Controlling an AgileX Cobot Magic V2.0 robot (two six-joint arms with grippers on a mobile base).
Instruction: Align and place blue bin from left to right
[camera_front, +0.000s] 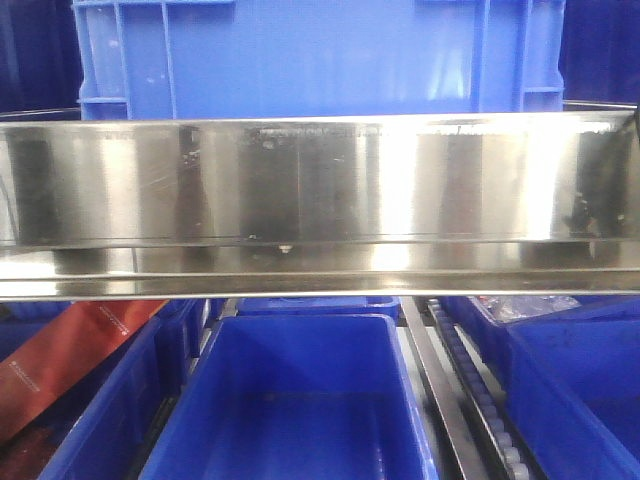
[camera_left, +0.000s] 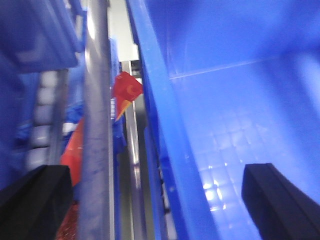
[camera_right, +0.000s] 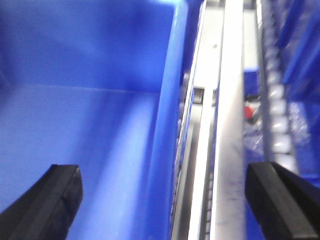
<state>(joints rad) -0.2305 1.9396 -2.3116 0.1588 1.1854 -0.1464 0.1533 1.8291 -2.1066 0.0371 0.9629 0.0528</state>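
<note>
The blue bin (camera_front: 320, 55), large and ribbed near its corners, stands on the upper level behind a shiny steel rail (camera_front: 320, 180). Neither gripper shows in the front view. In the left wrist view my left gripper (camera_left: 155, 195) is open. Its black fingers (camera_left: 35, 202) stand either side of the left wall (camera_left: 165, 130) of a smaller smooth-walled bin and a steel bar (camera_left: 95, 125). In the right wrist view my right gripper (camera_right: 162, 197) is open too, straddling that smaller bin's right wall (camera_right: 165, 125) and a steel rail (camera_right: 227, 140). Nothing is gripped.
Below the rail, a smaller deep-blue bin (camera_front: 300, 400) sits on the lower rack with similar bins left (camera_front: 110, 420) and right (camera_front: 570, 390). Roller tracks (camera_front: 480, 390) run between them. A red-brown packet (camera_front: 70, 360) lies in the left bin, and red pieces (camera_left: 125, 90) show by the left wall.
</note>
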